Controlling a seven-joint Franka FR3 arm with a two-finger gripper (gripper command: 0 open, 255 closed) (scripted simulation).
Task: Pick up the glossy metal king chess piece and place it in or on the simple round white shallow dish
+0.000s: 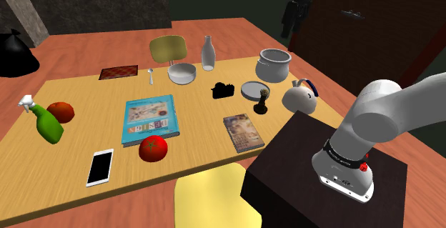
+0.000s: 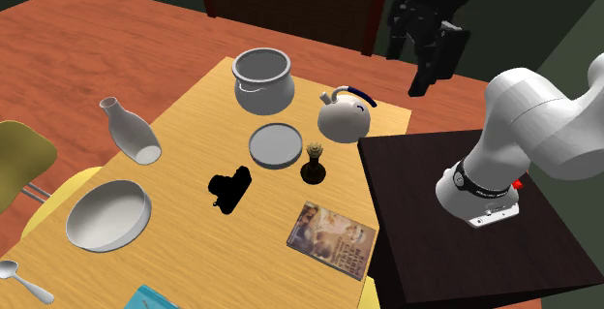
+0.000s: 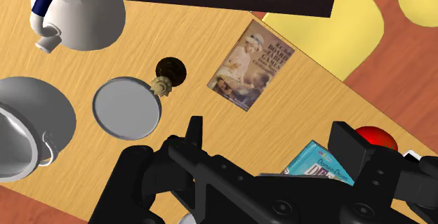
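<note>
Nothing done yet: the king chess piece [image 3: 167, 75] stands on the worktop [image 3: 210, 40], just beside the round dish [image 3: 126, 108]. The claw [image 3: 270, 138] hangs above, fingers apart and empty. Grasp and placement both remain.

Shoulder view behind the stand [image 1: 300, 164], over the whole table [image 1: 200, 119], second exterior view closer, wrist view downward, all sharing the dish [image 1: 252, 89].

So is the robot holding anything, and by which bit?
Nothing is held. The gripper has its jaws apart and empty; the king piece stands on the table.
</note>
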